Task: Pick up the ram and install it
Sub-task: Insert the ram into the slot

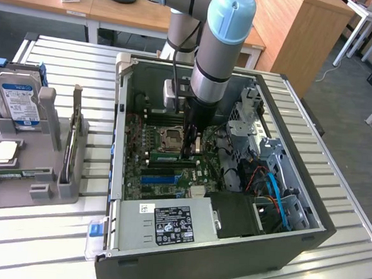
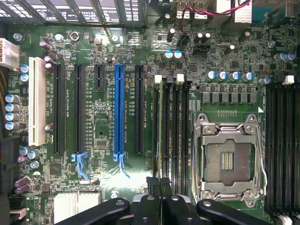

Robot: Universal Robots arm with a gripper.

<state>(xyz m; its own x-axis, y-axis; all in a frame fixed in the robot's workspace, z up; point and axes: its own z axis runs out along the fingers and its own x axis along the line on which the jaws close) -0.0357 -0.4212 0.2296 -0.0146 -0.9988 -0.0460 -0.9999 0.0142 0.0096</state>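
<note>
The ram (image 1: 165,156) is a thin green stick standing on edge in a black memory slot next to the CPU socket (image 1: 172,137), inside the open computer case (image 1: 119,142). My gripper (image 1: 186,153) reaches straight down into the case and is over the stick's end towards the exterior view's right. In the wrist view the ram (image 2: 160,131) appears edge-on as a narrow line in the slot nearest the blue expansion slot (image 2: 118,112). The two black fingertips of the gripper (image 2: 159,182) are pressed together around that line, shut on it.
Empty black memory slots (image 2: 178,131) lie beside the ram, with more (image 2: 281,145) beyond the CPU socket (image 2: 228,159). In the case are a power supply (image 1: 168,224), drive cage (image 1: 244,118) and blue cables (image 1: 274,189). A grey fixture (image 1: 32,168) holds a hard drive (image 1: 18,101).
</note>
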